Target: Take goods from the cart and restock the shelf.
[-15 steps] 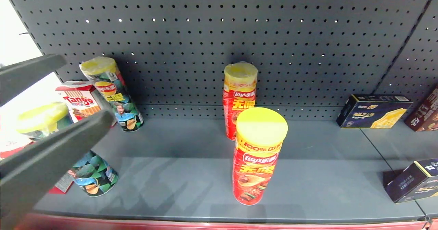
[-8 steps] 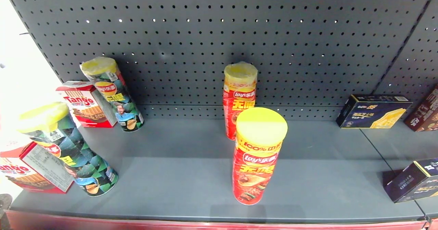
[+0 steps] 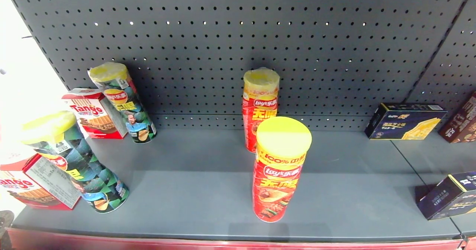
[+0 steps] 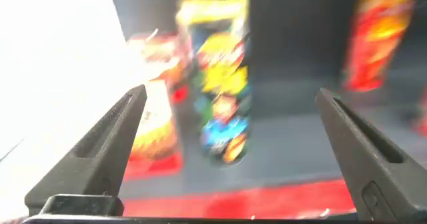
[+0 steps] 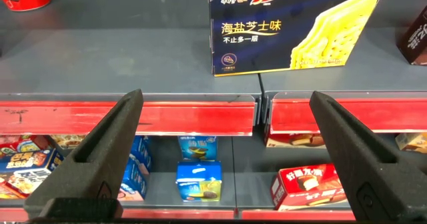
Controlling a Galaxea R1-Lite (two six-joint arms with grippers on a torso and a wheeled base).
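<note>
On the grey shelf (image 3: 208,190), a green-and-blue chips can (image 3: 80,168) with a yellow lid stands at the front left, leaning against a red wafer box (image 3: 33,185). My left gripper (image 4: 230,97) is open and empty, held back from the shelf and facing that chips can (image 4: 220,84) and the wafer box (image 4: 153,127). Two red chips cans stand mid-shelf, one in front (image 3: 279,172) and one behind (image 3: 260,105). My right gripper (image 5: 227,97) is open and empty, level with the red shelf edge (image 5: 133,117) below a dark blue box (image 5: 293,24).
A second green can (image 3: 124,103) and wafer box (image 3: 93,112) stand at the back left. Dark blue boxes (image 3: 405,120) (image 3: 450,196) and a brown box (image 3: 461,119) sit on the right. Bare shelf lies between the groups. A lower shelf holds packaged goods (image 5: 200,177).
My open left gripper, which flanked the front green can one second ago, has drawn back out of the head view. The can and the other goods stay in place.
</note>
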